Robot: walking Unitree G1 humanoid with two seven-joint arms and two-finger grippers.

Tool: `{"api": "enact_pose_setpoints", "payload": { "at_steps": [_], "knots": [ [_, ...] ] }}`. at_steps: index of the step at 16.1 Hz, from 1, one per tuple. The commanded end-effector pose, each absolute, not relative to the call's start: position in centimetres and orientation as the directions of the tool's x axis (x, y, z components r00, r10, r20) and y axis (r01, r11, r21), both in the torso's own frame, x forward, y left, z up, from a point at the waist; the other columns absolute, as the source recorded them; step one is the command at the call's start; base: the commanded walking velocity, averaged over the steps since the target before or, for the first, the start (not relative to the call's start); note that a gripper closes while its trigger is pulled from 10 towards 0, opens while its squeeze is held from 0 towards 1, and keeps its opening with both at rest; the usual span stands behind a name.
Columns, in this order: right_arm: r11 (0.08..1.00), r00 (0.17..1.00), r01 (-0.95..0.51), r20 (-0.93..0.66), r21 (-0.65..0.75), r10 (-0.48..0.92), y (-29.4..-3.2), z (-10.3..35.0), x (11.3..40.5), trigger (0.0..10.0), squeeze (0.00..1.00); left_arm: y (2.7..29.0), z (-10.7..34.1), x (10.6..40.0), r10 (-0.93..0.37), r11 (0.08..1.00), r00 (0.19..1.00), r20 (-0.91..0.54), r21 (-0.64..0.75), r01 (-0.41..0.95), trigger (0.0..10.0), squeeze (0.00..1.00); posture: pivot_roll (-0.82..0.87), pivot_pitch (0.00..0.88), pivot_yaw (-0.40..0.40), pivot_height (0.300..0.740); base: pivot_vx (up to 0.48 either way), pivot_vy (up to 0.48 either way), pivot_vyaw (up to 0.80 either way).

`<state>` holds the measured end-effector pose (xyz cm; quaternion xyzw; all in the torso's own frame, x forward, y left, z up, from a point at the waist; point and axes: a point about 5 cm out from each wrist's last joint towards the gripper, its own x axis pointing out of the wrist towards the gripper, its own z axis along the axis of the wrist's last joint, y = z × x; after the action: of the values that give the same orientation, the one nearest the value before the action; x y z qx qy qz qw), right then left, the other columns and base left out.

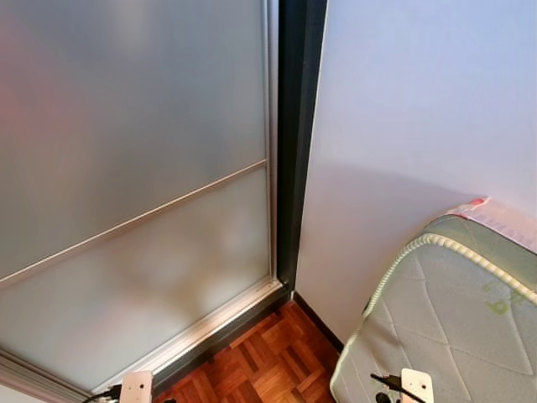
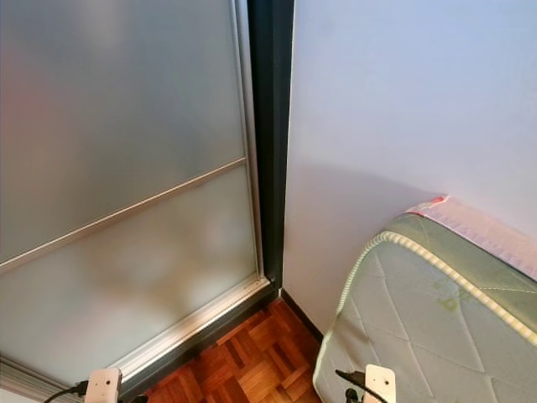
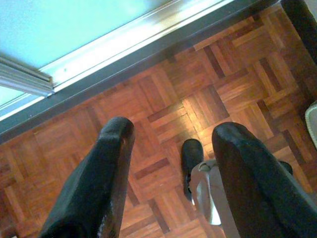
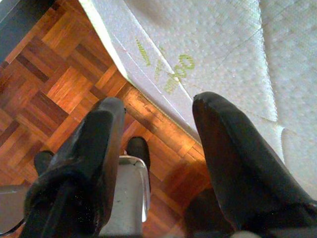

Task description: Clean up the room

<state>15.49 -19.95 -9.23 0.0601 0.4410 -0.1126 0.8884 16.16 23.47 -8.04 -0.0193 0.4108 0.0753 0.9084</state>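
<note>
Right now both arms hang low with nothing in them. My left pincer point(image 3: 171, 173) has its fingers spread wide over bare parquet floor point(image 3: 198, 99), beside the sliding door's metal track point(image 3: 129, 39). My right pincer point(image 4: 158, 163) is equally wide open and empty, hanging over the floor right at the mattress edge, with the quilted mattress point(image 4: 223, 54) under one finger. Below each I can see what looks like the robot's own foot and leg.

Further out from the mattress point(image 1: 453, 319), the head camera shows its green-piped corner leaning toward the white wall point(image 1: 419, 109), a pink-trimmed edge on its far side. Beyond the mattress corner, a dark door frame point(image 1: 294, 143) meets the frosted glass sliding door point(image 1: 134, 168).

I see no clutter to pick up here, so I cannot say where the thing to tidy lies. I judge this a searching step: I am facing a room corner. Next I should turn away from the mattress corner and scan the room for something to collect.
</note>
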Motion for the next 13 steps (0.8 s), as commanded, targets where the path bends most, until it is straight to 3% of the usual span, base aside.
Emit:
{"api": "enact_pose_setpoints", "payload": {
  "at_steps": [1,3,5,8,13],
  "knots": [
    [0.967,0.646,0.046,-0.745,0.252,0.163,-17.7,-8.4,17.6,10.0,0.00,21.8,-8.3,16.7,0.021,0.994,0.621,-0.783,-0.050,-0.096,10.0,0.00,0.00,0.008,0.000,0.740,0.000,0.000,0.00],
    [0.976,0.635,0.038,-0.760,0.213,0.141,-18.4,-8.6,17.1,10.0,0.00,22.1,-8.2,16.9,0.030,0.993,0.626,-0.779,-0.047,-0.106,10.0,0.00,-0.01,0.000,0.008,0.740,0.000,0.000,0.00],
    [0.968,0.629,0.121,-0.771,0.222,0.098,-20.1,-8.6,16.6,10.0,0.00,22.5,-8.0,17.2,0.036,0.994,0.622,-0.782,-0.036,-0.103,10.0,0.00,-0.02,0.000,0.006,0.740,0.000,0.000,0.00],
    [0.970,0.645,0.116,-0.759,0.213,0.090,-19.7,-8.4,17.2,10.0,0.00,22.5,-7.4,18.5,0.037,0.993,0.654,-0.755,-0.044,-0.106,10.0,0.00,-0.01,0.000,0.006,0.740,0.000,0.000,0.00],
    [0.972,0.610,0.155,-0.791,0.179,0.048,-20.1,-8.8,16.5,10.0,0.00,21.7,-7.9,17.9,0.041,0.990,0.637,-0.770,-0.056,-0.131,10.0,0.00,-0.01,0.000,-0.002,0.740,0.000,0.000,0.00]
  ]
}}
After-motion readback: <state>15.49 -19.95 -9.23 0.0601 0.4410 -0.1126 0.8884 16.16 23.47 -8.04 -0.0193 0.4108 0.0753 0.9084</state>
